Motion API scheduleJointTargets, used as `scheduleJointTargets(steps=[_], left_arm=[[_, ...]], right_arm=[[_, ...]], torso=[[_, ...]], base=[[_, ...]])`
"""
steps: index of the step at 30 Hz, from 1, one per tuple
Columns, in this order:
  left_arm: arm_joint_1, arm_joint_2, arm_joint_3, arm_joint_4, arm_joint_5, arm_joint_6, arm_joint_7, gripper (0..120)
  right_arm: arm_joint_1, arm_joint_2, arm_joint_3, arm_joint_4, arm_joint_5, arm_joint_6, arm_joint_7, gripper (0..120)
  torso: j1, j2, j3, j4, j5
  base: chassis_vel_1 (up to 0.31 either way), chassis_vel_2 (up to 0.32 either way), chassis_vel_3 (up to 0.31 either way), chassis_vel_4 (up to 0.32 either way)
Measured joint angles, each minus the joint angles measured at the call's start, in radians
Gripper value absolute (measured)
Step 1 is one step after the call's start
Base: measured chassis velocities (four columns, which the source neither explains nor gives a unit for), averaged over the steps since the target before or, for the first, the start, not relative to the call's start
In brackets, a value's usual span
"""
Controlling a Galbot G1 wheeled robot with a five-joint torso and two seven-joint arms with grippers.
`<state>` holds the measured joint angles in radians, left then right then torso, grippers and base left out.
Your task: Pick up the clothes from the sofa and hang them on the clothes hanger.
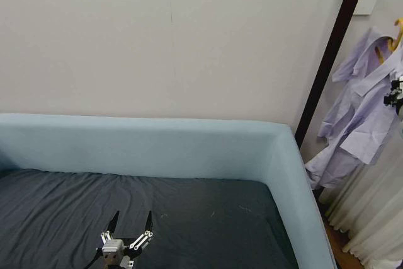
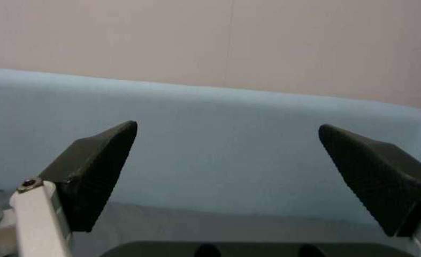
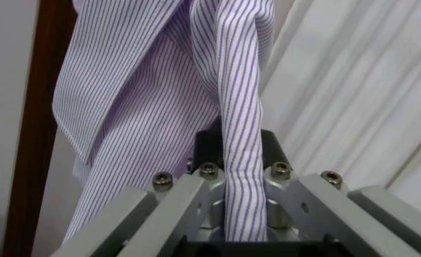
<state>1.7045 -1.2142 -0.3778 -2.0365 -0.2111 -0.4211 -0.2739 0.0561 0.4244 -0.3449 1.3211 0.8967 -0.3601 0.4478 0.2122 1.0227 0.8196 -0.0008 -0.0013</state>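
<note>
The right gripper (image 3: 240, 151) grasps the striped shirt (image 3: 146, 80) beside the rack (image 1: 327, 55), while the left gripper (image 1: 132, 217) hangs released above the sofa (image 1: 157, 146).

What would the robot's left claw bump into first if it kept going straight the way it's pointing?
Probably the sofa's light blue backrest. The open left gripper points straight at it, with nothing visible between them.

Left claw (image 1: 133, 217) low, spread; right claw (image 3: 237, 147) raised, clamped.
</note>
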Motion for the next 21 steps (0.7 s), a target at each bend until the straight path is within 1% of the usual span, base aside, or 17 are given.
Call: scheduleJointTargets(steps=[1, 2, 5, 6, 9, 13, 15, 17, 19, 21], left_arm=[[0.000, 0.000, 0.000, 0.000, 0.000, 0.000, 0.000, 100], [0.000, 0.000, 0.000, 0.000, 0.000, 0.000, 0.000, 100], [0.000, 0.000, 0.000, 0.000, 0.000, 0.000, 0.000, 100], [0.000, 0.000, 0.000, 0.000, 0.000, 0.000, 0.000, 100], [0.000, 0.000, 0.000, 0.000, 0.000, 0.000, 0.000, 100], [0.000, 0.000, 0.000, 0.000, 0.000, 0.000, 0.000, 100], [0.000, 0.000, 0.000, 0.000, 0.000, 0.000, 0.000, 100], [0.000, 0.000, 0.000, 0.000, 0.000, 0.000, 0.000, 100], [0.000, 0.000, 0.000, 0.000, 0.000, 0.000, 0.000, 100], [0.000, 0.000, 0.000, 0.000, 0.000, 0.000, 0.000, 100]], right_arm=[[0.054, 0.009, -0.042, -0.005, 0.000, -0.010, 0.010, 1], [0.054, 0.009, -0.042, -0.005, 0.000, -0.010, 0.010, 1], [0.161, 0.031, -0.129, -0.002, 0.033, -0.053, 0.045, 1], [0.161, 0.031, -0.129, -0.002, 0.033, -0.053, 0.045, 1], [0.214, 0.032, -0.168, 0.035, 0.080, -0.114, 0.074, 1], [0.247, 0.031, -0.190, 0.055, 0.118, -0.154, 0.098, 1], [0.283, 0.042, -0.206, 0.056, 0.173, -0.189, 0.129, 1], [0.297, 0.048, -0.212, 0.055, 0.192, -0.199, 0.138, 1], [0.351, 0.068, -0.240, 0.051, 0.254, -0.235, 0.172, 1], [0.373, 0.075, -0.252, 0.049, 0.273, -0.246, 0.182, 1]], torso=[[0.000, 0.000, 0.000, -0.0002, -0.0001], [0.000, 0.000, 0.000, -0.0002, -0.0001], [0.000, 0.000, 0.000, -0.0002, 0.0005], [0.000, 0.000, 0.000, -0.0002, 0.0005], [0.000, 0.000, 0.000, -0.0002, 0.0003], [0.000, 0.000, 0.000, -0.0007, 0.0005], [0.000, 0.000, 0.000, -0.0008, 0.0006], [0.000, 0.000, 0.000, -0.0007, 0.0005], [0.000, 0.000, 0.000, -0.0003, 0.0005], [0.000, 0.000, 0.000, -0.0002, 0.0005]], base=[[0.000, 0.000, 0.000, 0.000], [0.000, 0.000, 0.000, 0.000], [0.000, 0.000, 0.000, 0.000], [0.000, 0.000, 0.000, 0.000], [0.000, 0.000, 0.000, 0.000], [0.000, 0.000, 0.000, 0.000], [0.000, 0.000, 0.000, 0.000], [0.000, 0.000, 0.000, 0.000], [0.000, 0.000, 0.000, 0.000], [0.000, 0.000, 0.000, 0.000]])
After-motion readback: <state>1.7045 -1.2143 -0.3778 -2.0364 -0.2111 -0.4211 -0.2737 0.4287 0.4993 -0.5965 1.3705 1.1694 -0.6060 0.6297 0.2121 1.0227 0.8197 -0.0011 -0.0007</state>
